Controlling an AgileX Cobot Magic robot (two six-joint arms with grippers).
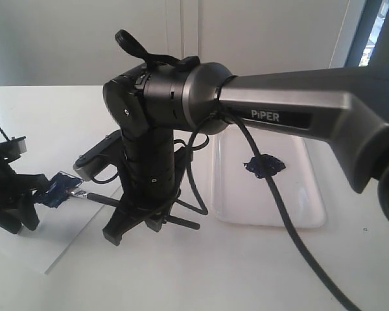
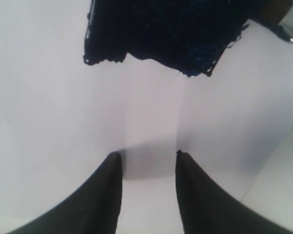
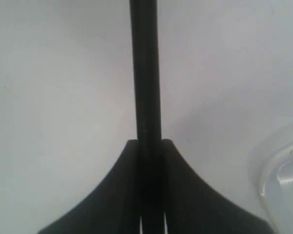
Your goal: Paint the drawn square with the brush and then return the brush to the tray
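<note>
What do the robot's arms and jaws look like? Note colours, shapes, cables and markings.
The right arm has a grey metallic link marked PIPER in white, a rounded black joint housing and loose black cables. Both the right gripper and left gripper have black, tapering jaws.

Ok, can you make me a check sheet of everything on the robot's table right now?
Surface: white table, white paper on its left.
Job's things: square filled dark blue; brush tilted low, bristles at the square; tray on the right holding a paint blob.
Clutter: nothing seen.
Grippers: right gripper shut on the brush handle; left gripper open over the paper by the square.
Cables: black cable hangs in front of the tray.
Surroundings: pale wall behind.
</note>
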